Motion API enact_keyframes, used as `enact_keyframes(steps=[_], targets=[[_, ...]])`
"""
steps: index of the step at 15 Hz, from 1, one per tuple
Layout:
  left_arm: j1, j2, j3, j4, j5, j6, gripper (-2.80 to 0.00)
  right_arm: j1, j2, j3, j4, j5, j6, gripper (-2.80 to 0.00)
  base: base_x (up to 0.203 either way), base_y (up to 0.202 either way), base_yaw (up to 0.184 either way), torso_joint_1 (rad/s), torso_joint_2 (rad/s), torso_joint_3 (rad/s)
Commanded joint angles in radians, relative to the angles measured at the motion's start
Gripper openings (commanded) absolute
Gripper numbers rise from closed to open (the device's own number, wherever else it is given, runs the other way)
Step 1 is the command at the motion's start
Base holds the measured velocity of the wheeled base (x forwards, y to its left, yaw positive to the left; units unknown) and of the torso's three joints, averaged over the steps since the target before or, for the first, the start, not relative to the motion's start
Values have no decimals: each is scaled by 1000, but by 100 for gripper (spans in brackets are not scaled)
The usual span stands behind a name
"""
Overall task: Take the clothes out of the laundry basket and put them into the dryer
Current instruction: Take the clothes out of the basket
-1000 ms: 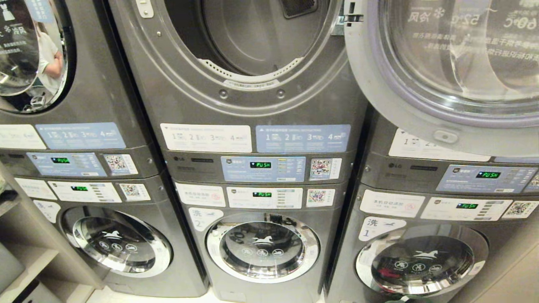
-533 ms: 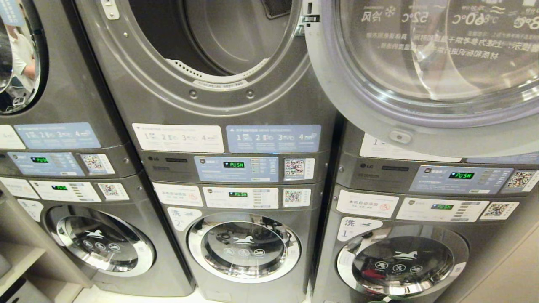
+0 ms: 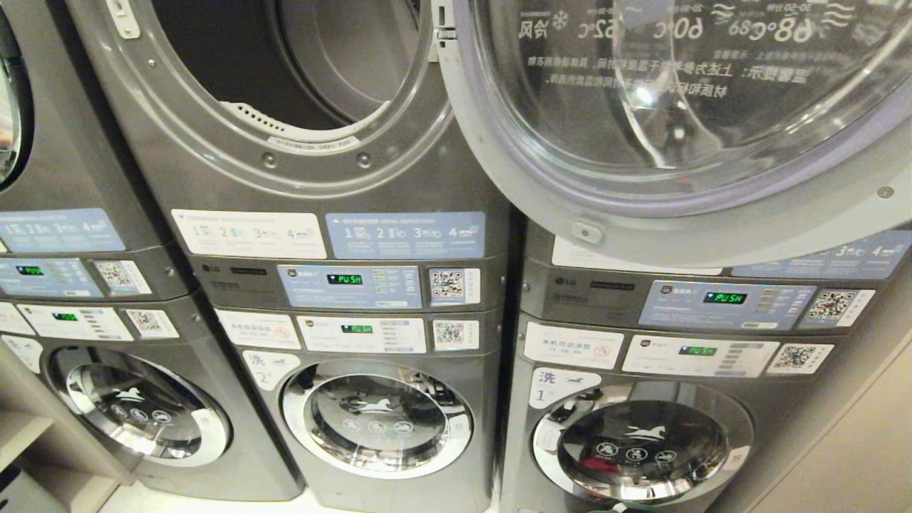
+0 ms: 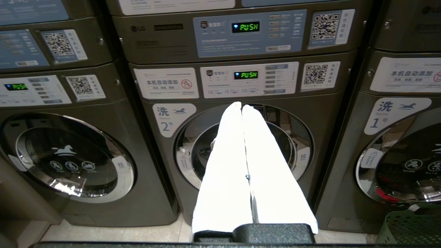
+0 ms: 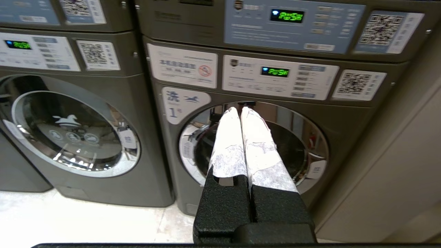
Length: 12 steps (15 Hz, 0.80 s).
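Well apart: left gripper (image 4: 242, 107), laundry basket (image 4: 410, 227).

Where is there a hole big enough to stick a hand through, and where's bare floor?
The open dryer drum, between its grey rim and the swung-out door, has room for a hand. Pale floor lies bare before the washers. The green basket crowds the corner by washer 1.

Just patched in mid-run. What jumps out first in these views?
The open dryer door fills the upper right of the head view, swung out beside the dark, empty-looking dryer drum of the middle stack. Green displays glow on the panels below. Both wrist views show shut, white-wrapped fingers, the left gripper and right gripper, holding nothing; a green laundry basket peeks in by the floor.
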Motion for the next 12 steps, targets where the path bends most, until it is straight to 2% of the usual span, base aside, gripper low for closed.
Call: enact_keyframes(steps=[1, 7, 12], targets=[[0, -2, 34, -1, 0, 0, -280, 0, 2, 2, 0, 0, 0, -280, 0, -191, 0, -1, 3, -1], [0, -2, 34, -1, 0, 0, -280, 0, 2, 2, 0, 1, -2, -280, 0, -179, 2, 1, 1, 3], [0, -2, 32, 1, 0, -6, -280, 0, 2, 2, 0, 1, -2, -280, 0, -13, 1, 0, 0, 1]])
